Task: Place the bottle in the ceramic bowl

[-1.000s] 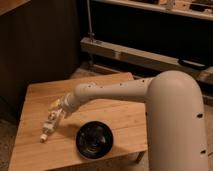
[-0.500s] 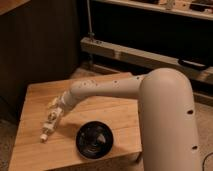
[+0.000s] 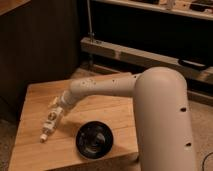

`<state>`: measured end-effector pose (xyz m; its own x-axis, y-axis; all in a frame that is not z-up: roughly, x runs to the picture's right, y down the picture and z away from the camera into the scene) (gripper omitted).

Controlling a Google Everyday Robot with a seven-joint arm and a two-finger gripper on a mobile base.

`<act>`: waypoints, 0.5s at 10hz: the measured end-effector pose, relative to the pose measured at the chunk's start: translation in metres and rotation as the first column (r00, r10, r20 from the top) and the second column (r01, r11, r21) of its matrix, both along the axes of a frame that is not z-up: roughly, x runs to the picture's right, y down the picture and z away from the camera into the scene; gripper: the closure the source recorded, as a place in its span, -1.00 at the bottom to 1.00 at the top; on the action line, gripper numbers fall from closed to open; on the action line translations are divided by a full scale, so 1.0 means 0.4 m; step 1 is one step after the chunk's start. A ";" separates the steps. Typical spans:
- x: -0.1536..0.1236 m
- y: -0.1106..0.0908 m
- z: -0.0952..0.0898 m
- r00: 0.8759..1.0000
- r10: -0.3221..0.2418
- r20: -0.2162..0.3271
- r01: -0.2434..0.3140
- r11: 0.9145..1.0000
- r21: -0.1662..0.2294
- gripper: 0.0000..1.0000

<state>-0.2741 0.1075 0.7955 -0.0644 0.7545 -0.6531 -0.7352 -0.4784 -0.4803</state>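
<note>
The bottle [image 3: 46, 131] is a small slim white shape at the left of the wooden table [image 3: 30, 155], its small cap pointing to the front left. My gripper [image 3: 57, 108] is right at the bottle, reaching down-left from the wrist, and overlaps its upper part. I cannot tell whether the bottle rests on the table or is lifted. The ceramic bowl [image 3: 95, 140] is round, glossy and black with a shiny inside. It stands upright on the table's front part, to the right of the bottle and apart from it, with nothing in it.
My large white arm [image 3: 160, 115] rises at the table's right side and stretches across its back half. A dark cabinet wall [image 3: 35, 45] stands behind the table. A low metal shelf rail [image 3: 140, 55] runs at the back right. The table's front edge is just in front of the bowl.
The arm's big upper part has shifted left. The gripper and the bottle have stayed at almost the same spot. The bowl has not moved.
</note>
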 end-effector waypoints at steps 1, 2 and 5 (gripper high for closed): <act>0.001 0.001 0.005 1.000 -0.002 -0.004 0.002 1.000 -0.001 -0.30; -0.005 0.004 0.013 1.000 -0.009 -0.009 0.009 1.000 -0.002 -0.30; -0.017 0.000 0.025 1.000 -0.013 -0.009 0.013 1.000 -0.007 -0.30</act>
